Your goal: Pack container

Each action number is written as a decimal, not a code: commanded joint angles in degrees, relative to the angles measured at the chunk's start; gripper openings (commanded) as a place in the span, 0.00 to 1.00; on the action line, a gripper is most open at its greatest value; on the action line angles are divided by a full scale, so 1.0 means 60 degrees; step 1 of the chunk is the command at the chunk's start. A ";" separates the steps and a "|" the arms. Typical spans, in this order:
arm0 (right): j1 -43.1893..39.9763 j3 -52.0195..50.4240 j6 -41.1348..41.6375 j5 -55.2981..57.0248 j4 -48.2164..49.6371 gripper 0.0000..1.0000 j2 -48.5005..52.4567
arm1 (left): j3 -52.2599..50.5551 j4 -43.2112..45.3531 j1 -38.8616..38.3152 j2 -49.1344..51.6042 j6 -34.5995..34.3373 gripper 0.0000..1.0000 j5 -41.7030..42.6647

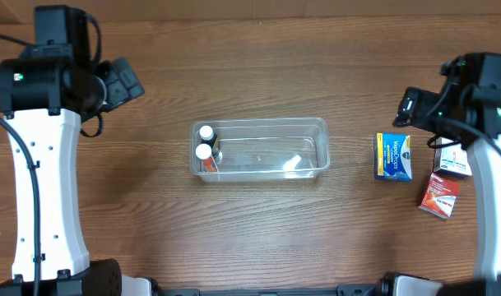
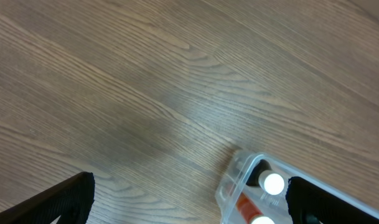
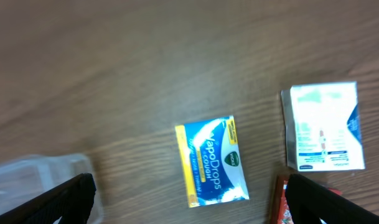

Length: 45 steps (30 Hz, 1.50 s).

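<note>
The clear plastic container (image 1: pixel 308 146) sits mid-table with two white-capped bottles (image 1: pixel 206 141) at its left end; its corner and the bottles show in the left wrist view (image 2: pixel 239 177). My left gripper (image 2: pixel 189 205) is open and empty, high at the far left, its fingertips apart over bare table left of the container. My right gripper (image 3: pixel 189 202) is open and empty above a blue and yellow VapoDrops packet (image 3: pixel 211 160), seen from overhead (image 1: pixel 393 156) to the right of the container.
A white box (image 3: pixel 325 127) (image 1: pixel 452 161) and a red box (image 1: pixel 439 196) (image 3: pixel 281 202) lie at the right edge beside the packet. The container's right end shows blurred in the right wrist view (image 3: pixel 33 177).
</note>
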 commanded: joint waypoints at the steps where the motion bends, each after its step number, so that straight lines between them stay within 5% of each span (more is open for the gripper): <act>1: -0.0069 0.0117 -0.0576 0.0080 -0.0044 1.00 0.0933 | 0.0182 0.0007 0.0098 -0.0124 0.0262 1.00 0.0437; 16: -0.0069 0.0080 -0.0896 0.0084 -0.0215 1.00 0.3661 | 0.0182 0.0069 0.0098 -0.0117 0.0401 1.00 0.0364; 45: -0.0069 -0.2073 -0.0896 0.0084 0.1993 1.00 0.3734 | 0.0182 0.0062 0.0098 -0.0117 0.0408 1.00 0.0364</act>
